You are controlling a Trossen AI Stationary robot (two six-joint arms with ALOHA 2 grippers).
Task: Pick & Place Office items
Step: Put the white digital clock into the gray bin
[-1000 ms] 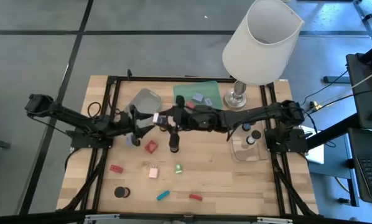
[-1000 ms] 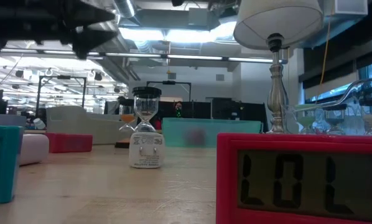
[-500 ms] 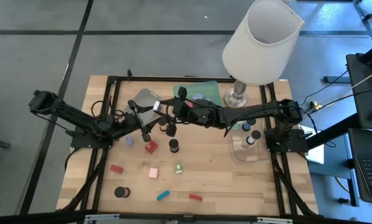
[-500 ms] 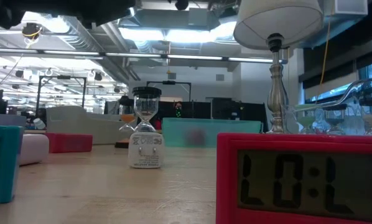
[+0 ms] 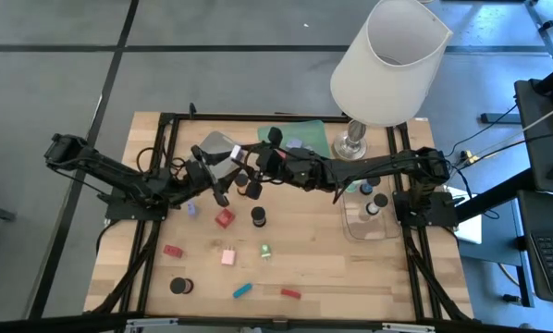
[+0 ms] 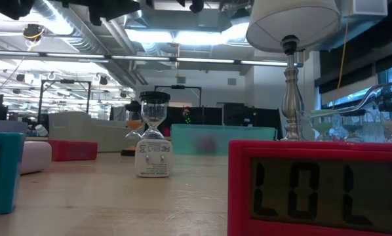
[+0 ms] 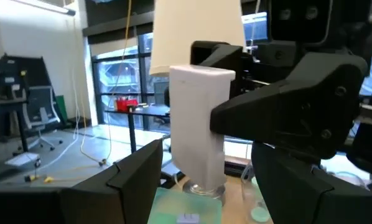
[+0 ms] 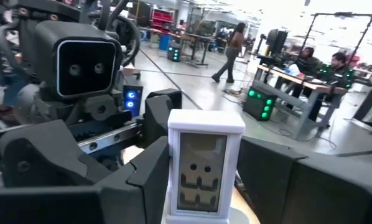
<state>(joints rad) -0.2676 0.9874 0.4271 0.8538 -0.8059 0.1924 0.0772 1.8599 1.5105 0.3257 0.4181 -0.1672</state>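
Wide wooden surface [image 5: 332,268] under the overhead camera, and the big white-shaded lamp [image 5: 390,60] stands tall at the far right corner. Both arms reach in towards the middle and meet nose to nose over the far half of the surface, just in front of the grey tray [image 5: 216,145].

The right gripper has the prize: a white block [image 7: 198,118] held upright in the air, clamped between its fingers. The left gripper is right up against it from the other side, facing the block's plain back. Whether that one is pressing on the block or only close beside it, I cannot tell.

Behind them sits the green tray [image 5: 313,134] with a lavender piece in it. The clear tray [image 5: 364,222] over on the right carries a few black short cylinders.

Down on the wood, loose office items are scattered. A red block [image 5: 225,218] and a black cylinder [image 5: 258,216] lie just below the grippers. A lavender block [image 5: 192,209] lies off to the left. Nearer the front are a red bar [image 5: 172,251], a pink block [image 5: 228,256] and the mint-green cap [image 5: 265,251]. At the front edge lie a black cylinder, a teal bar [image 5: 242,290] and one more red bar.
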